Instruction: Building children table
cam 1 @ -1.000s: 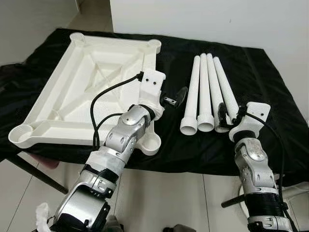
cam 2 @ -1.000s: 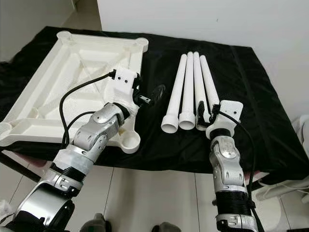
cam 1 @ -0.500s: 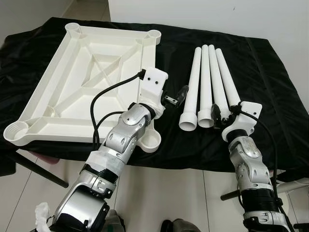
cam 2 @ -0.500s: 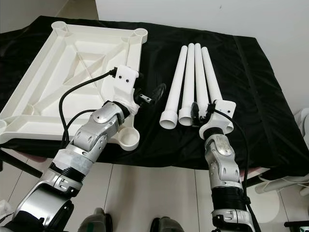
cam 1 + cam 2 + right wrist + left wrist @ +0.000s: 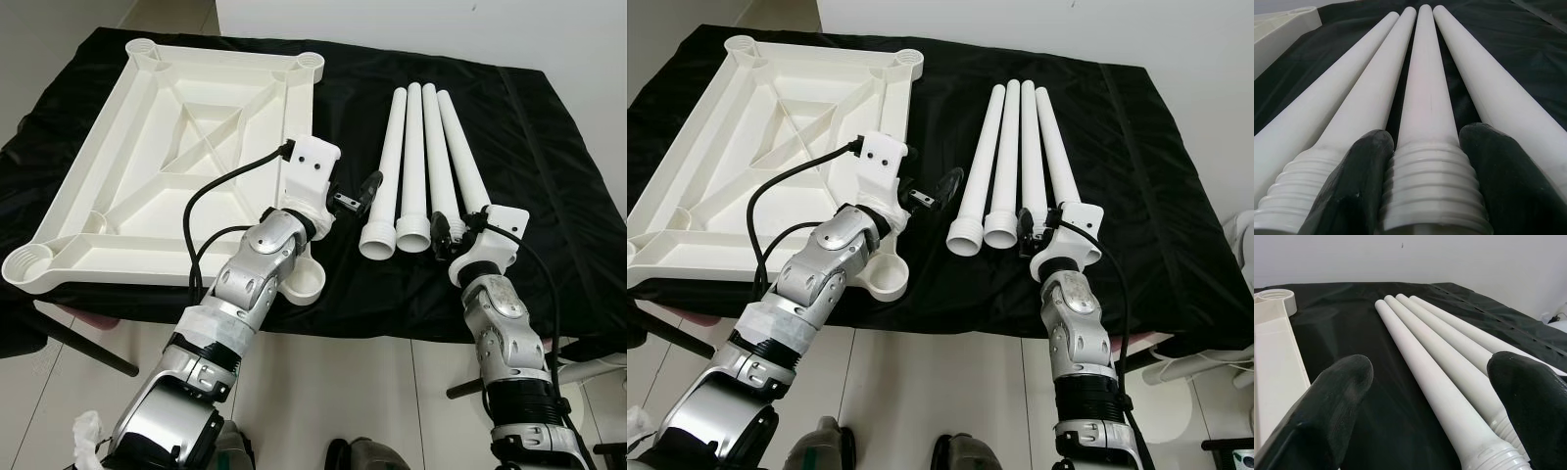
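Below, we see a black cloth (image 5: 549, 147) draped over a table, white wall behind, pale tiled floor (image 5: 323, 392) in front. No writing is legible. We note the upturned white tabletop (image 5: 167, 157) on the left, a corner socket overhanging the near edge. Four white legs (image 5: 423, 157) lie side by side on the right, with bare cloth beyond them. Our right gripper (image 5: 1422, 166) straddles the threaded end of the third leg (image 5: 1425, 98), fingers (image 5: 1352, 181) beside it. Our left gripper (image 5: 1430, 396) hovers spread apart, grasping nothing, between tabletop and legs.
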`<state>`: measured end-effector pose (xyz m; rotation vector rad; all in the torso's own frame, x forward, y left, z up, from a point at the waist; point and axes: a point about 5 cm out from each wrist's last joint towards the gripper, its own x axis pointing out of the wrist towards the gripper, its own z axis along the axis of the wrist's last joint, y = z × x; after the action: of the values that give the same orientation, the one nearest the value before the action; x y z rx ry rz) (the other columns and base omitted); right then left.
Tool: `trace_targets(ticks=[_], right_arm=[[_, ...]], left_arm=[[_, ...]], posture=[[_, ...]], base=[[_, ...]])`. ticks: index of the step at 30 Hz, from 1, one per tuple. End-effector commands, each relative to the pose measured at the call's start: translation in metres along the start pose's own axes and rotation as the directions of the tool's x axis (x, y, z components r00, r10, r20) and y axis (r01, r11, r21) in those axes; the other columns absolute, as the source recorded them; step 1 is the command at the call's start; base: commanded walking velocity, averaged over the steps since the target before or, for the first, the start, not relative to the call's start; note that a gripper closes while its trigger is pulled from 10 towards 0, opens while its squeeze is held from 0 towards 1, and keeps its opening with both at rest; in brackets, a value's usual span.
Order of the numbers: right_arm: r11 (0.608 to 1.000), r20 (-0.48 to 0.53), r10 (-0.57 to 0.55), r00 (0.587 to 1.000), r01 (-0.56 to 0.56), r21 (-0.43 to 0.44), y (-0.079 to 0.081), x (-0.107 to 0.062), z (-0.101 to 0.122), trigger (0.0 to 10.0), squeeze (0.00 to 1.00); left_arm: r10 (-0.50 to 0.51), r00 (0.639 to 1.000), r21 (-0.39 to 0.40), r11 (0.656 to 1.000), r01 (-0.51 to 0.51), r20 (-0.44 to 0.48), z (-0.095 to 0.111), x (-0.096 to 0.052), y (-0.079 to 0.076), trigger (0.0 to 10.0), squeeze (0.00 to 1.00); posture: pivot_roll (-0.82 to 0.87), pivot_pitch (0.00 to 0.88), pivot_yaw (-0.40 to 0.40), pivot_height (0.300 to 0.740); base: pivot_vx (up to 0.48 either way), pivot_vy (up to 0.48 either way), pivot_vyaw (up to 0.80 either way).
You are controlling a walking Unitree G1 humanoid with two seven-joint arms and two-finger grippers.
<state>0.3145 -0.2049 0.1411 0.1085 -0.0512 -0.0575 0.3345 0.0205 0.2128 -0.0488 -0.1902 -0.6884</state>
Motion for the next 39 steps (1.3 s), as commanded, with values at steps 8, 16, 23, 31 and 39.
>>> trace_targets(ticks=[8,16,23,31,39], right_arm=[[0.999,-0.139,-0.050,0.989,0.052,0.011,-0.008,-0.007,-0.026,10.0,0.00],[0.999,-0.155,-0.046,0.987,0.049,0.012,-0.006,-0.007,-0.029,10.0,0.00],[0.999,-0.152,-0.015,0.988,0.020,0.030,-0.002,-0.008,-0.031,0.0,0.00],[0.999,-0.144,0.008,0.990,-0.002,0.041,0.001,-0.007,-0.029,0.0,0.00],[1.000,-0.068,0.014,0.998,-0.013,0.010,0.000,-0.005,-0.019,2.4,0.00]], left_arm=[[-0.091,0.996,-0.004,0.996,0.091,-0.002,0.001,0.003,-0.009,10.0,0.00],[-0.087,0.996,-0.006,0.996,0.087,0.000,0.002,0.003,-0.008,10.0,0.00],[-0.080,0.997,-0.021,0.997,0.080,-0.001,0.002,0.003,-0.006,10.0,0.00],[-0.070,0.998,-0.023,0.997,0.070,0.002,0.003,0.004,-0.004,10.0,0.00],[-0.056,0.998,-0.015,0.998,0.056,0.008,0.005,0.007,-0.001,10.0,0.00]], posture=[[0.01,0.160,-0.025,0.740],[0.01,0.157,-0.025,0.740],[0.01,0.156,-0.027,0.740],[0.01,0.151,-0.026,0.740],[0.02,0.134,-0.023,0.740]], base=[[0.000,0.000,0.00],[0.000,0.000,0.00],[0.000,0.000,0.00],[0.000,0.000,0.00],[0.000,0.000,0.00]])
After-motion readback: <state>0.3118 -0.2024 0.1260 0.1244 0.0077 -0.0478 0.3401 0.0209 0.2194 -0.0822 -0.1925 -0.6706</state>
